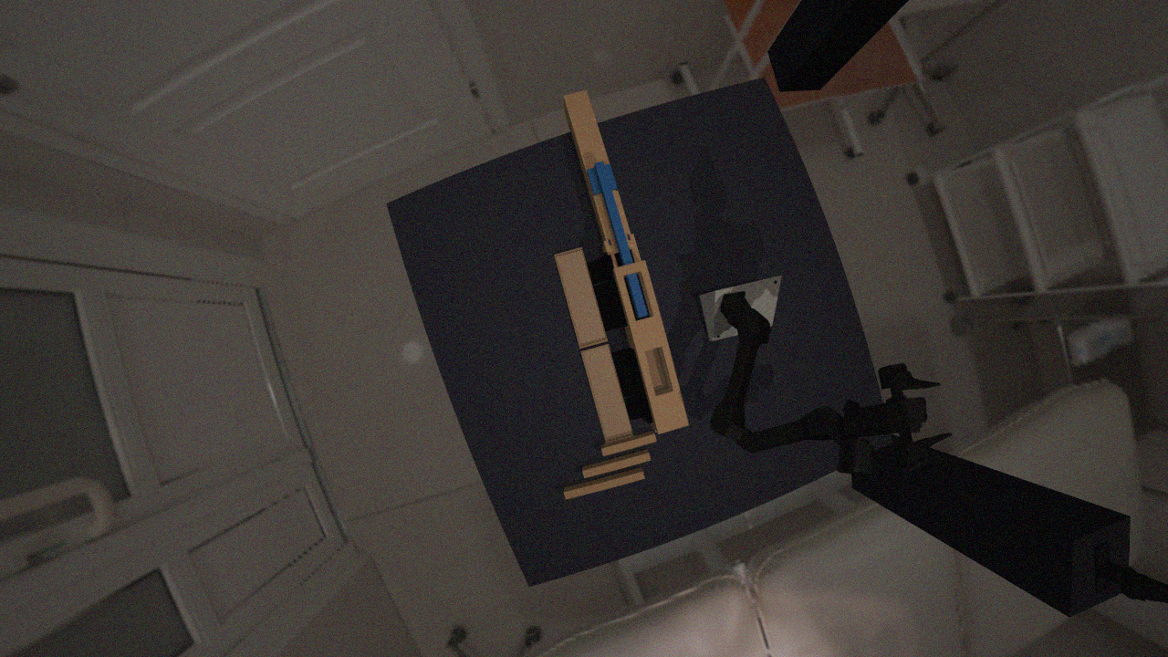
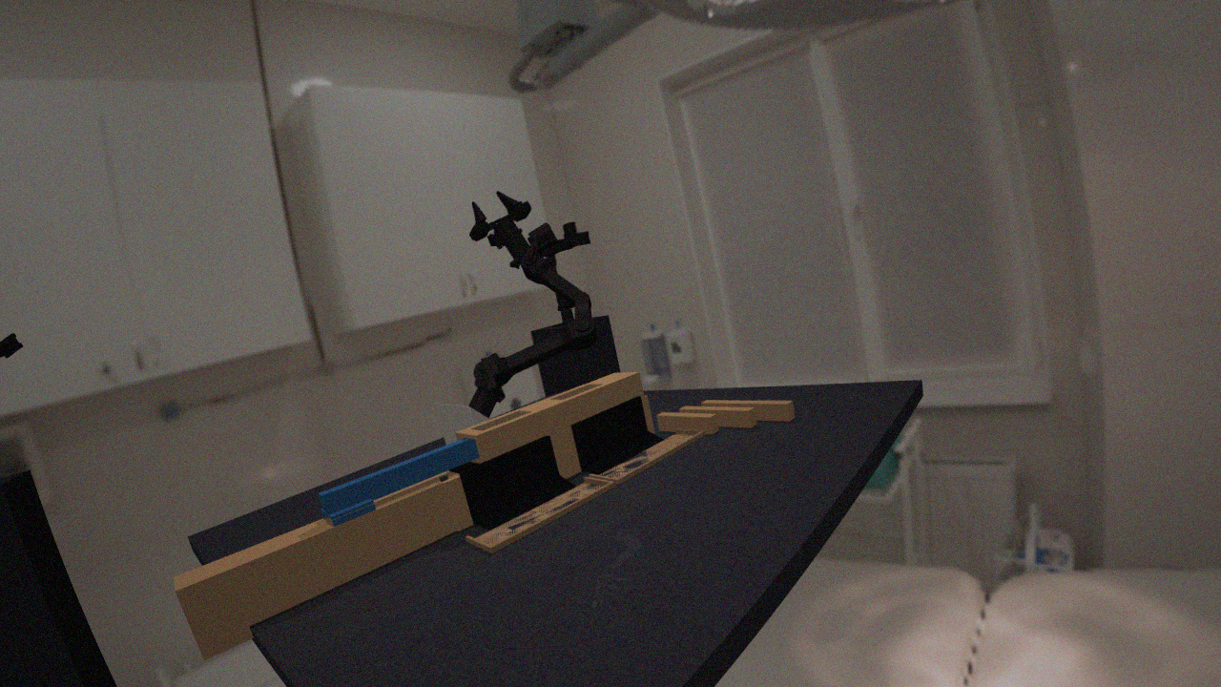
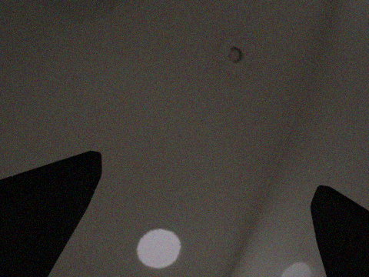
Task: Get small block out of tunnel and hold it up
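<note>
Getting hold of that blue handle [image 1: 614, 213] [image 2: 397, 472] looks like the step here, and I'd take it slow. The fingers [image 1: 945, 409] [image 2: 487, 199] are up high and well apart from it, pointing away from the wooden tunnel [image 1: 671, 414] [image 2: 561, 440], so the wrist probably needs to swing right round before anything drops. I'd come down over the part of the handle outside the tunnel, one finger either side, squeeze, then draw it straight along the wooden rail [image 1: 578, 118] [image 2: 316, 555]. Any twist could jam the cage, imo.

As for the fingers themselves, they're spread nearly as wide as they go, nothing between them, not touching anything. The wrist view just shows two tips with bare background in the gap.

The block? Can't make it out tbh. Going by the task it's inside the tunnel, below the fingers and well off from them. The loose rods [image 1: 629, 444] [image 2: 759, 409] lie on the surface [image 1: 505, 327] [image 2: 597, 580] past the tunnel's far end from the handle, so I'd leave those alone
</note>
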Controlling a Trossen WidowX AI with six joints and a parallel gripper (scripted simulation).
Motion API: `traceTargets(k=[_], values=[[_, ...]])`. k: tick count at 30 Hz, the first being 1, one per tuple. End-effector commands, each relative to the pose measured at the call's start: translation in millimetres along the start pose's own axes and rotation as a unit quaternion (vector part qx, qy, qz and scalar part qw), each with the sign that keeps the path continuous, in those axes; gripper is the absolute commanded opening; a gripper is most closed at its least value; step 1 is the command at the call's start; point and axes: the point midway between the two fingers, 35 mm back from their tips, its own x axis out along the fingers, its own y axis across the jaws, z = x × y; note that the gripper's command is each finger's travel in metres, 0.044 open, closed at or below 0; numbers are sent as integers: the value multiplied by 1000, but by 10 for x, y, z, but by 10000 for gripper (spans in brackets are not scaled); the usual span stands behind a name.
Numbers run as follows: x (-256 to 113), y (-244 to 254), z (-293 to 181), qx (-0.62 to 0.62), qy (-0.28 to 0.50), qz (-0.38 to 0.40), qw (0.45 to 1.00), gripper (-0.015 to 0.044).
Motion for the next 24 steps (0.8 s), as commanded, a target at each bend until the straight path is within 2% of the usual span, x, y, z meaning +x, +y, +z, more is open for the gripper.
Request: traceTargets(k=[1, 5, 13, 20, 24], values=[[0, 0, 0, 0, 0, 0, 1000, 426], [88, -350, -171, -11, 48, -55, 997, 440], [43, -1307, -1014, -54, 245, -182, 951, 440], [-343, -1804, -1798, -84, 416, -224, 877, 440], [-771, -2045, -2239, -98, 525, -236, 812, 440]])
